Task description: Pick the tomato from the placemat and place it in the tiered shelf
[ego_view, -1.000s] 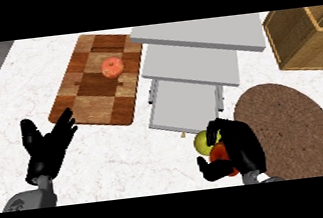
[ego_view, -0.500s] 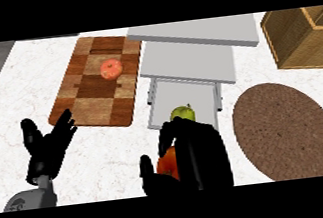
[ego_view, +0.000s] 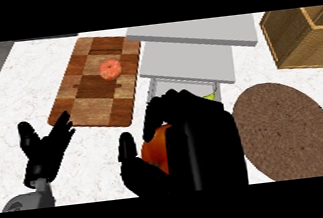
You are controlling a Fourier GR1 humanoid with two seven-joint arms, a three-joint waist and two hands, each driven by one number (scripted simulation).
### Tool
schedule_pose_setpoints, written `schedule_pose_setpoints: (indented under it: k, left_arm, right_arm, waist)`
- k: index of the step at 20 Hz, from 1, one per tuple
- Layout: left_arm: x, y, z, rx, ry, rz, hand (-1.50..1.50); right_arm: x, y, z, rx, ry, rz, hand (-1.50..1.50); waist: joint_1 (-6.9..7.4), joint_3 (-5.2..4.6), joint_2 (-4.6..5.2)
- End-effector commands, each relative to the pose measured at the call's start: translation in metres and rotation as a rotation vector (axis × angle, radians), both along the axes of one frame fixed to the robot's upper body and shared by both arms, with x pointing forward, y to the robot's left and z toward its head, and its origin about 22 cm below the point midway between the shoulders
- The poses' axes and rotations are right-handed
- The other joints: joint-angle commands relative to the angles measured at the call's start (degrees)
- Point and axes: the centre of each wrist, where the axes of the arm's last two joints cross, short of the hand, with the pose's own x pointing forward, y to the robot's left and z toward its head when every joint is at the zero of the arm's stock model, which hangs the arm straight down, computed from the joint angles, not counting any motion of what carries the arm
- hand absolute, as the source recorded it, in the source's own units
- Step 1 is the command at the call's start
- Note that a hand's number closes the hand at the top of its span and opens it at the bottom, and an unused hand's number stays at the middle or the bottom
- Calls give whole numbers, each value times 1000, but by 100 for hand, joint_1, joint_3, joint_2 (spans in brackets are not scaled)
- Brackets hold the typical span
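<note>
1. The right robot hand had its dark fingers curled round the tomato, a smooth orange-red round thing showing only between thumb and fingers, at about 6 o'clock in the head view.
2. It sat just in front of the lowest step of the tiered shelf, a pale grey stepped piece of flat slabs rising toward 12 o'clock.
3. A risk, in my judgement: the fingers hid most of the lower tier, so the tomato might be let go on the lip and roll back onto the desk, being round and slick.
4. A small yellow-green thing showed at the fingertips on that tier; what it was I could not tell, and it might be knocked.
5. The round brown placemat, coarse and mottled, lay at 4 o'clock, bare.
6. A checkered wooden board at 10 o'clock carried a small orange-pink piece.
7. A woven tan crate stood at 2 o'clock.
8. The left robot hand rested open at 8 o'clock, fingers up, holding nothing.
9. The desk was white, faintly veined stone.
</note>
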Motion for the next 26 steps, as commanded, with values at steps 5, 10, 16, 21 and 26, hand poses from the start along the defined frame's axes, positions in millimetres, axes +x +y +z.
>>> schedule_pose_setpoints:
  k: [5,10,16,21,26]
  left_arm:
    - [0,-7,-4,8,-1,-1,0]
    - [-5,1,-5,14,-5,17,0]
    - [-1,5,-8,9,12,12,0]
    - [-3,4,-5,6,-6,11,0]
    - [4,-6,4,-8,-7,13,0]
  right_arm:
    - [24,4,73,98,65,-215,150]
    - [56,0,116,91,73,-251,150]
    - [70,3,148,47,121,-214,150]
    - [118,-21,146,3,156,-184,150]
    - [143,-25,131,-42,166,-210,150]
  waist:
    - [-20,4,32]
    - [-32,12,58]
    - [-104,19,60]
    - [-98,25,98]
    - [-104,27,102]
